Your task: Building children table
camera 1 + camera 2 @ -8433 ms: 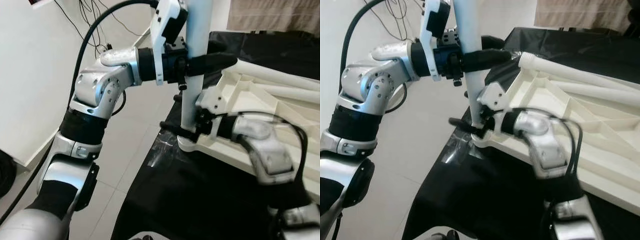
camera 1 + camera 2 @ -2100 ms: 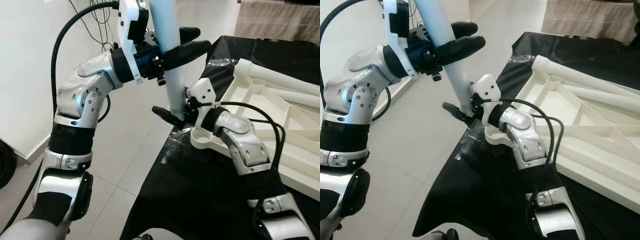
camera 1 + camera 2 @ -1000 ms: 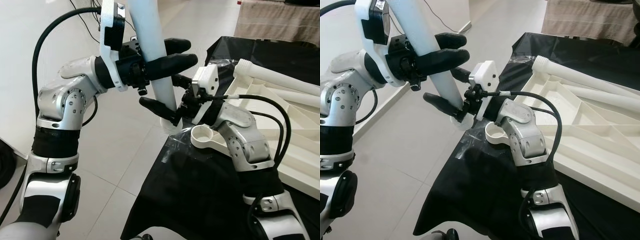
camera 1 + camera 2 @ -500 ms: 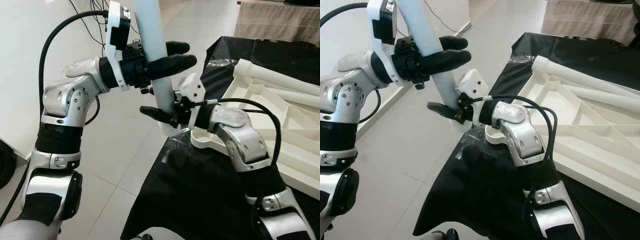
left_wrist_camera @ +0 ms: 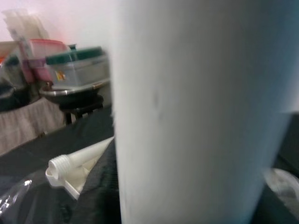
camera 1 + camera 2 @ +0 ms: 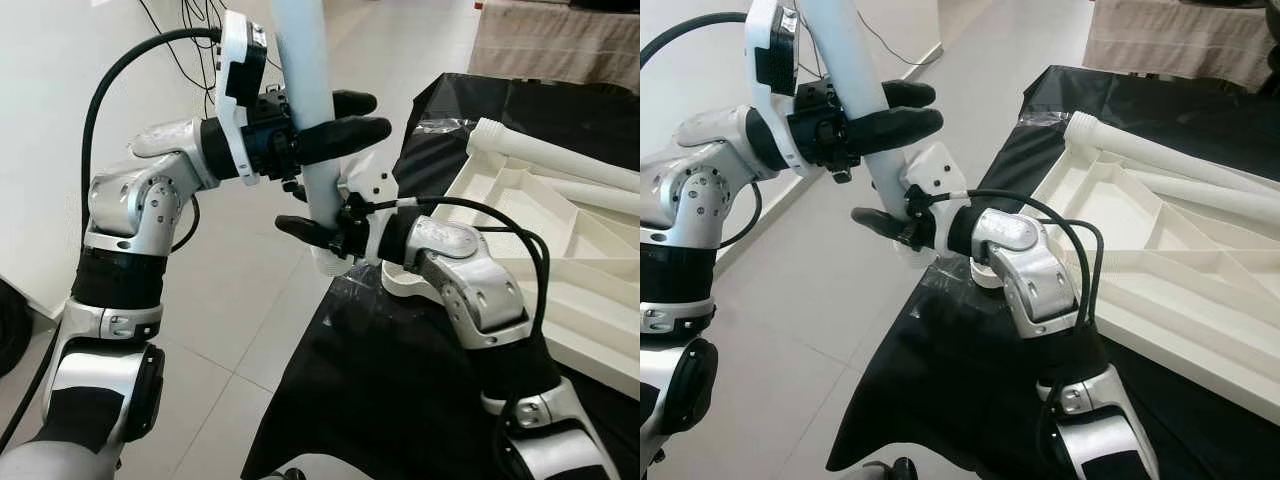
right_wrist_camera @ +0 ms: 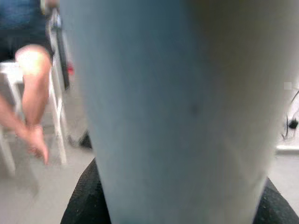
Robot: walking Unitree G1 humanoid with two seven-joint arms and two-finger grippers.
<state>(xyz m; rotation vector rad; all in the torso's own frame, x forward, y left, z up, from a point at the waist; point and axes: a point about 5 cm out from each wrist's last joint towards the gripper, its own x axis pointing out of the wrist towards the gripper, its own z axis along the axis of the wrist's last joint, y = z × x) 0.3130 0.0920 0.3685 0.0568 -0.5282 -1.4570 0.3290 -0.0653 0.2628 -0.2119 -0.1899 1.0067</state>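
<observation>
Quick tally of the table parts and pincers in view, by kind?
Table legs: 3, one held upright by both pincers, two lying on the upturned tabletop
Tabletops: 1
Pincers: 2, left pincer, right pincer
Total: 6

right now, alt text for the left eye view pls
Both grippers clamp a white table leg held nearly upright beside a black-draped table: left gripper high, right gripper near its lower end. The upturned white tabletop lies behind.
</observation>
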